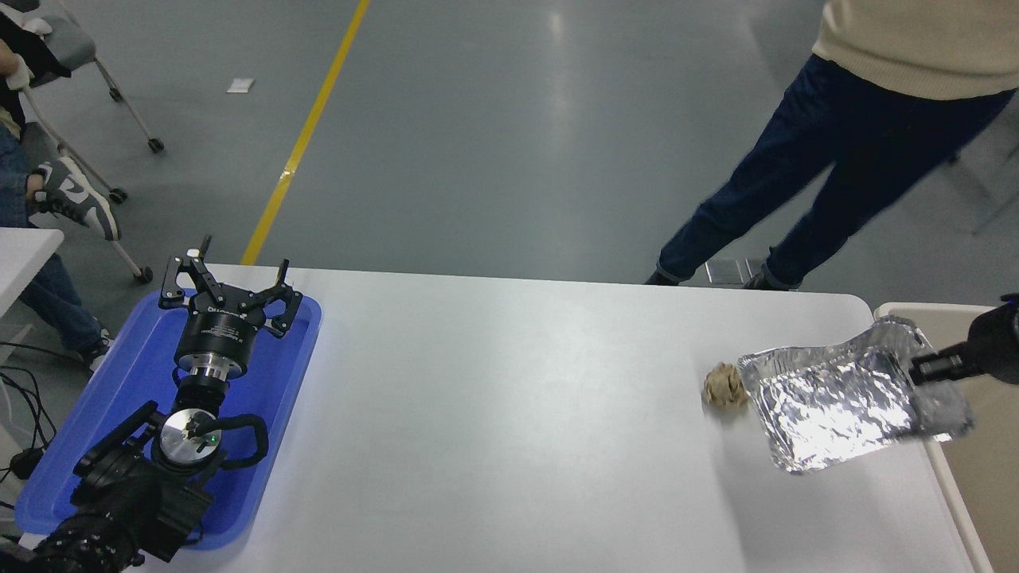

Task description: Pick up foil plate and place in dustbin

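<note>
The foil plate (pixel 844 398) is a crinkled silver tray, lifted off the white table (pixel 509 414) at its right end and tilted. Its right edge hangs over the rim of the beige dustbin (pixel 975 454), which stands just past the table's right edge. My right gripper (pixel 915 372) comes in from the right edge and is shut on the plate's right rim. My left gripper (pixel 227 282) is parked open over the blue tray at the lower left.
A small crumpled tan paper ball (pixel 723 387) lies on the table just left of the raised plate. A blue plastic tray (pixel 290 374) lies at the table's left end. A person in dark jeans (pixel 836 159) stands beyond the far right edge.
</note>
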